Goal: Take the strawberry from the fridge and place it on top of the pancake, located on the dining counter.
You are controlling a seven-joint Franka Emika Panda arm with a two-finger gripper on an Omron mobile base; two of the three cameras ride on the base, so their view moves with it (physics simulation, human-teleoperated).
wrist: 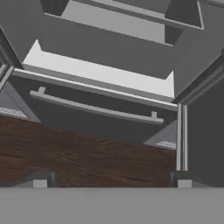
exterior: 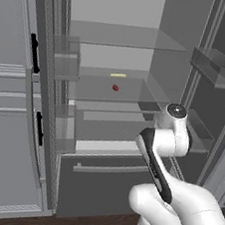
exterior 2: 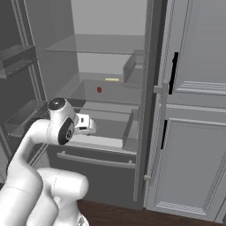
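Note:
The fridge [exterior: 100, 183] stands open, with glass shelves inside. The strawberry [exterior: 115, 88], a tiny dark-red berry, lies on the middle glass shelf, and the right base view has the strawberry [exterior 2: 99, 89] there too. My gripper [wrist: 112, 182] is open, with nothing between its fingertips [wrist: 40, 183]. It hangs in front of the fridge, below the berry's shelf, and points down at the lower drawer's bar handle [wrist: 96, 109] and the floor. From the right base, my hand [exterior 2: 85, 124] hovers just over the white ledge above the drawer. The pancake and the dining counter are out of view.
A pale-yellow stick [exterior: 118, 75] lies behind the berry on the same shelf. Open fridge doors carry bins [exterior: 215, 68] on both sides of my arm. Light-grey cabinets [exterior 2: 198, 132] flank the fridge. Dark wood floor [wrist: 87, 153] lies below.

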